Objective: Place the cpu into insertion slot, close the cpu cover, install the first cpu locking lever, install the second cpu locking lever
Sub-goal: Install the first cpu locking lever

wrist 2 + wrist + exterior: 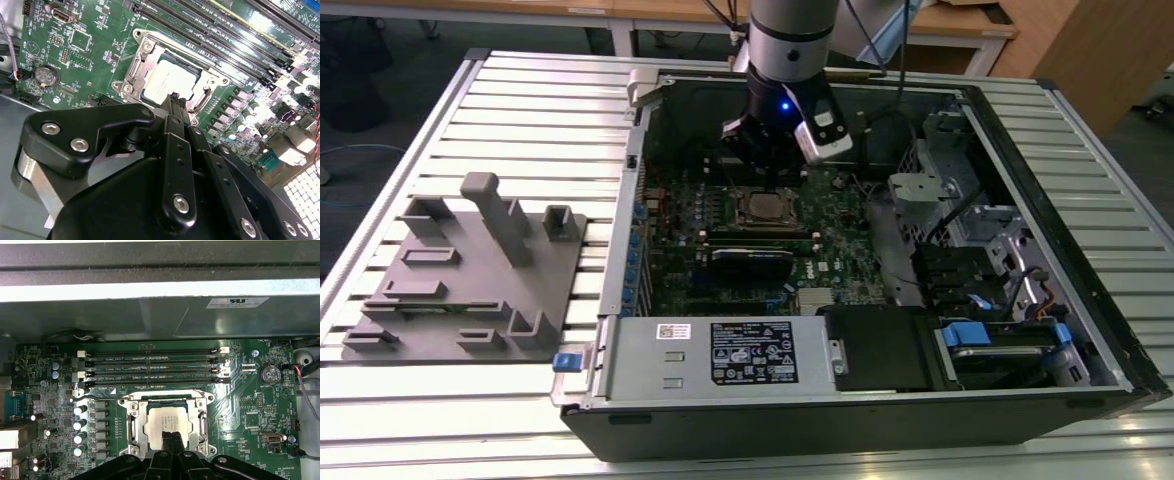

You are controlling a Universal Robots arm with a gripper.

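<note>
My gripper, shut tight and empty, sits over the cpu seated in its socket. The cpu looks light, stiff and fragile: grip its edges.

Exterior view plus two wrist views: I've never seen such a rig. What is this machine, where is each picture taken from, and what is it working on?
The machine is one robot arm ending in a gripper, reaching into an open computer case lying on a slatted table. The exterior view looks on from off the arm; both wrist views ride on the arm, looking past the gripper. A grey fixture block lies at the exterior view's left. On the circuit board the cpu sits in the insertion slot, with the cpu cover flat around it. The gripper is shut, empty, its tips by the cpu's edge.
</note>
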